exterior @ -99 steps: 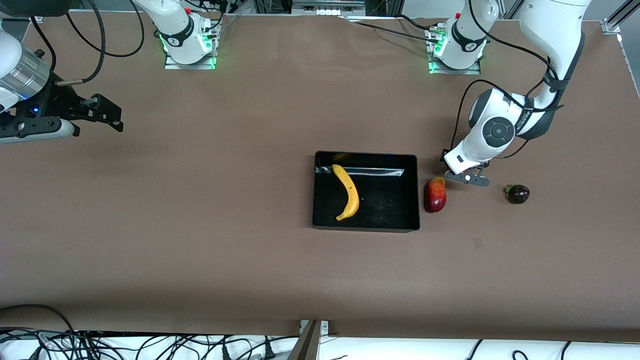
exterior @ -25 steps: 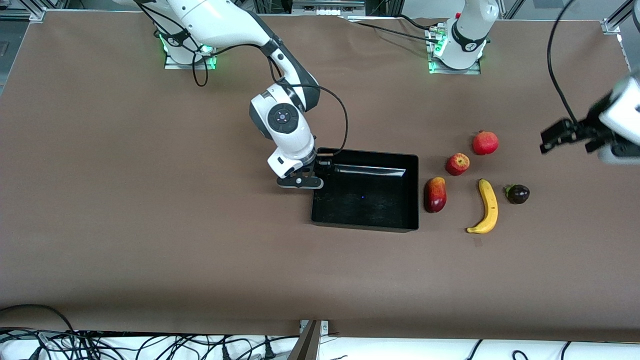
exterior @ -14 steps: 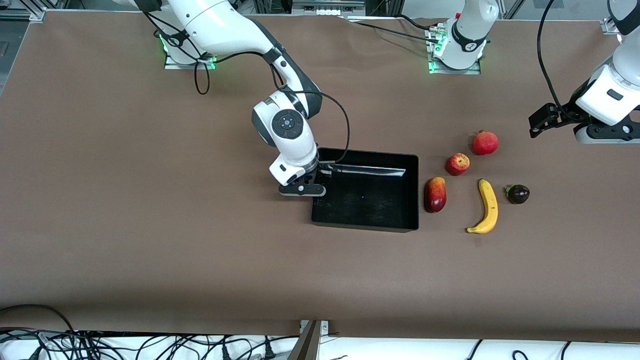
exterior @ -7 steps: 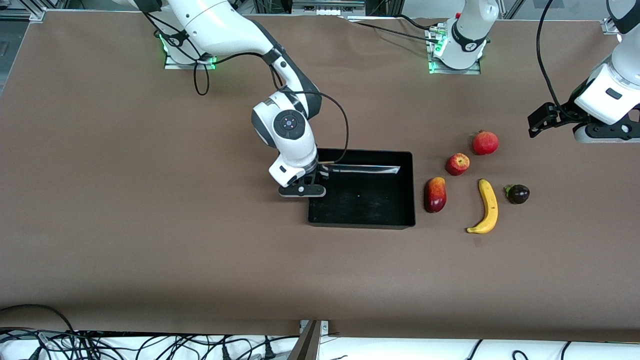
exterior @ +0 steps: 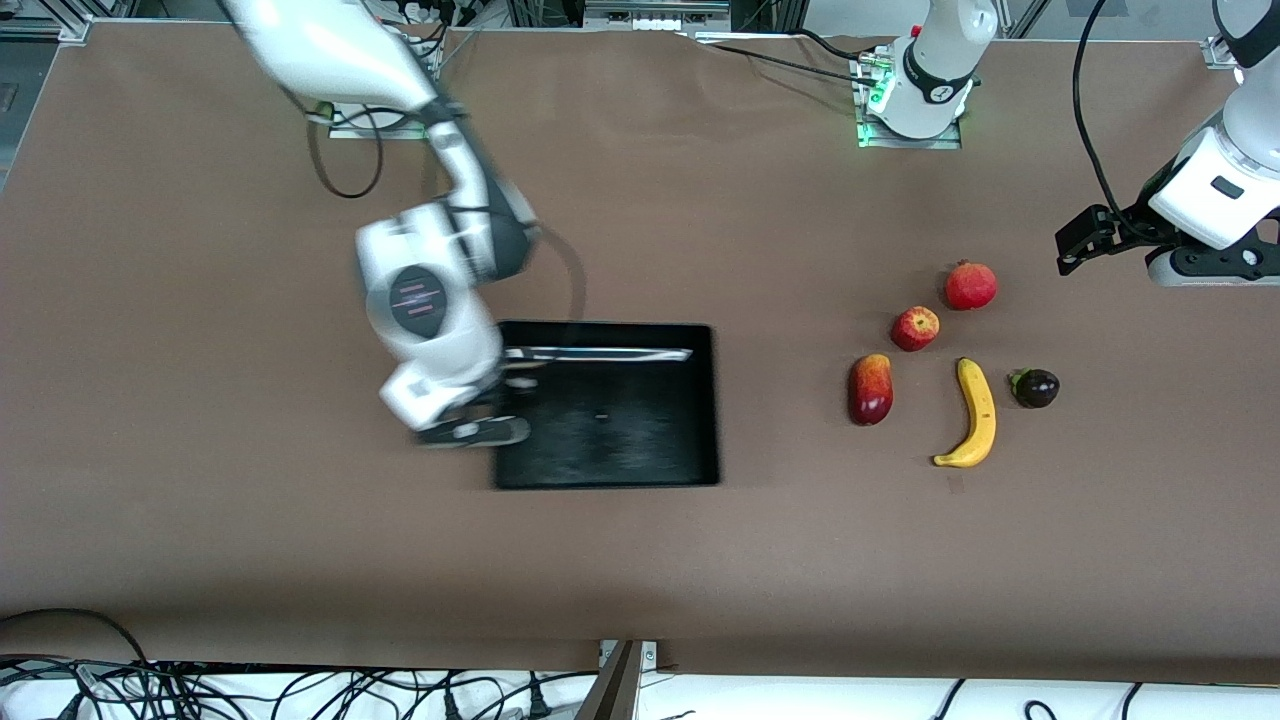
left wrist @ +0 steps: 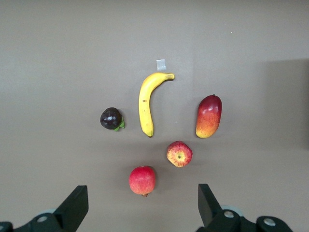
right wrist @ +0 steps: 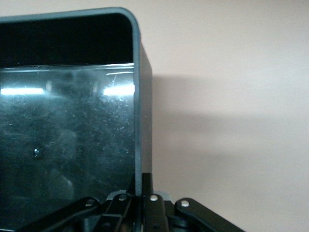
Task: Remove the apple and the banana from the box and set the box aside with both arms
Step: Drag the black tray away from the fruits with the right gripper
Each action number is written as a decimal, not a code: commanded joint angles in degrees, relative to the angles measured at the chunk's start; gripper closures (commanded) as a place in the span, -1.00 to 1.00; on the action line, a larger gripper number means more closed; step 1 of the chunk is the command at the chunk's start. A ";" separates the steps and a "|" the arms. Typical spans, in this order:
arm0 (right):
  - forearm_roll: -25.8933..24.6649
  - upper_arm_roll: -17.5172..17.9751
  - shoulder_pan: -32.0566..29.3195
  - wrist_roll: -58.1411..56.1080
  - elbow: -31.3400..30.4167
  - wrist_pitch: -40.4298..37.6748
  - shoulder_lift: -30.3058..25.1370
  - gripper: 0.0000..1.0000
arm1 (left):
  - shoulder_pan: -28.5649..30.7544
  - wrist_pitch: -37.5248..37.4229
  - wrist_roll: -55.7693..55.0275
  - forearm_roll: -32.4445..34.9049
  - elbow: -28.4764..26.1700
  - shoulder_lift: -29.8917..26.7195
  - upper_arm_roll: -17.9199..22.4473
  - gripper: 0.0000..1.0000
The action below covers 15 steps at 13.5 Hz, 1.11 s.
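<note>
**Operator:** Where the box (exterior: pixel 620 420) hangs above the table (exterior: pixel 200 520), I see its wall at the right arm's end running straight between my right gripper's (exterior: pixel 478 428) jaws, which are pinching that rim.

**Second:** Does the wrist view agree?

**Operator:** Yes. In the right wrist view the thin wall of the box (right wrist: pixel 137 111) goes down into the fingers (right wrist: pixel 153 209), pressed on it from both sides.

**Second:** And the fruit?

**Operator:** Well apart, toward the left arm's end: banana (exterior: pixel 975 415), apple (exterior: pixel 915 328), a red-yellow mango (exterior: pixel 870 389), a red pomegranate (exterior: pixel 970 286), a dark purple fruit (exterior: pixel 1036 388).

**Second:** Left arm?

**Operator:** It waits. My left gripper (exterior: pixel 1100 238) hangs over bare table beside the fruits, jaws spread wide.
</note>
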 commanded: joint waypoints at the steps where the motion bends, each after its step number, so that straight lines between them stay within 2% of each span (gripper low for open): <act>1: 2.41 1.27 -7.55 -9.20 -6.52 -3.01 -6.78 1.00 | -0.32 -1.00 0.08 0.88 0.51 -0.41 0.02 -1.00; 4: 2.50 0.65 -14.84 -20.01 -15.75 0.22 -12.07 1.00 | -0.32 -1.00 0.08 0.97 0.60 -0.41 0.02 -1.00; 8: 4.42 0.65 -23.29 -31.80 -23.40 7.77 -12.70 1.00 | -0.41 -1.00 -0.01 0.88 0.69 -0.41 0.02 -1.00; 15: 6.80 -0.32 -26.65 -34.46 -38.52 26.05 -12.87 1.00 | -0.41 -1.00 -0.01 0.88 0.69 -0.41 0.01 -1.00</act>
